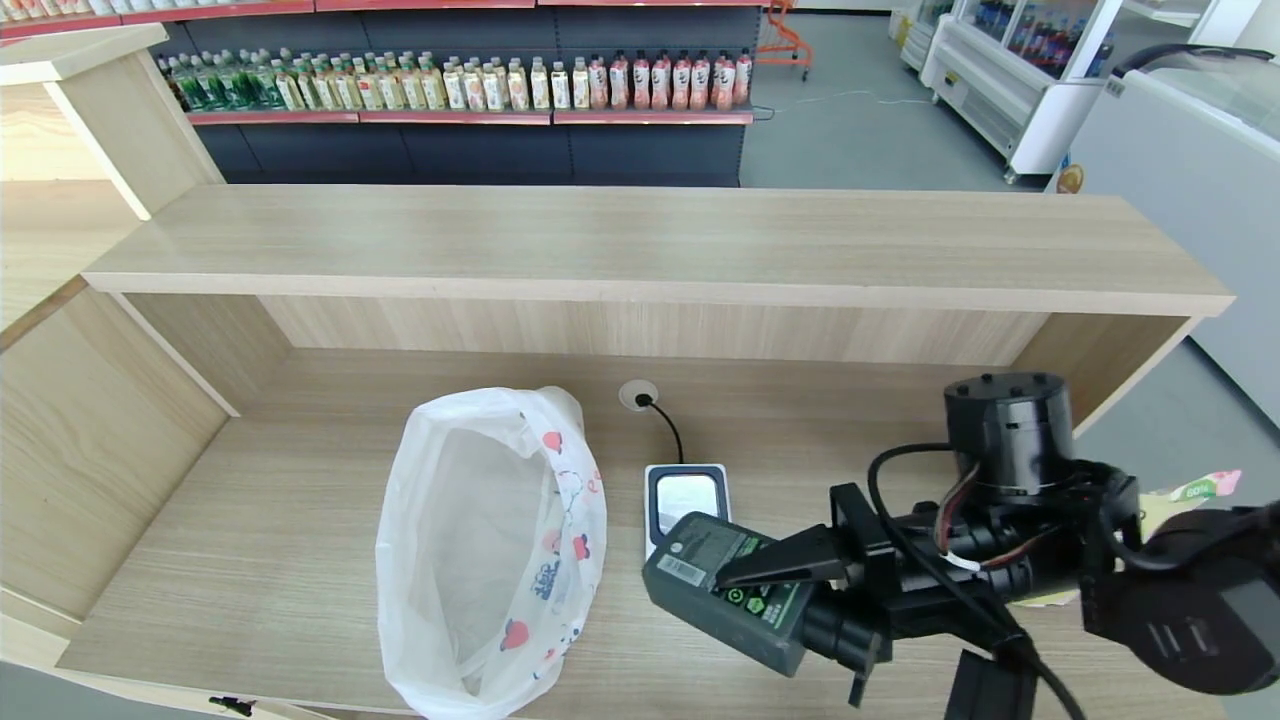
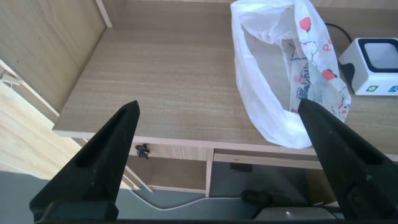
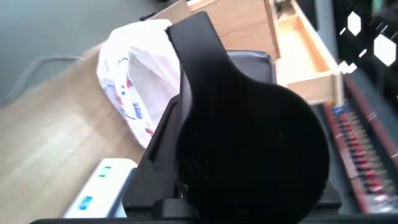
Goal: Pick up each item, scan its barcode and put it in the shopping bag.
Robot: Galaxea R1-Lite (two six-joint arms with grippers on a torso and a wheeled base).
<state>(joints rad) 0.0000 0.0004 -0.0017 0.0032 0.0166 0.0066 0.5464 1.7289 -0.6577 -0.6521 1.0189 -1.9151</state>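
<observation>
Left gripper [image 2: 219, 104]: fingers [image 2: 99, 168] were spread wide and held nothing, over the front edge of the counter [image 2: 168, 74]. Bare counter ran ahead of the fingertips to the side wall. The bag [image 2: 280, 81] stood just beyond one fingertip, mouth open, its base near the front edge.

The scanner [image 1: 685, 497] lay just beside the bag, not touching it. Its cable [image 1: 668, 425] ran back to a port near the rear wall.

Right gripper [image 1: 760, 590]: fingers [image 1: 790, 560] were clamped on a dark box [image 1: 690, 560]. One finger lay across the top face, behind the barcode label. The box projected past the fingertips toward the bag and overlapped the scanner's front edge. Open counter lay between the box and the bag.

A yellow-green pack [image 1: 1195, 490] lay behind the right wrist, partly hidden, near the counter's right end.
</observation>
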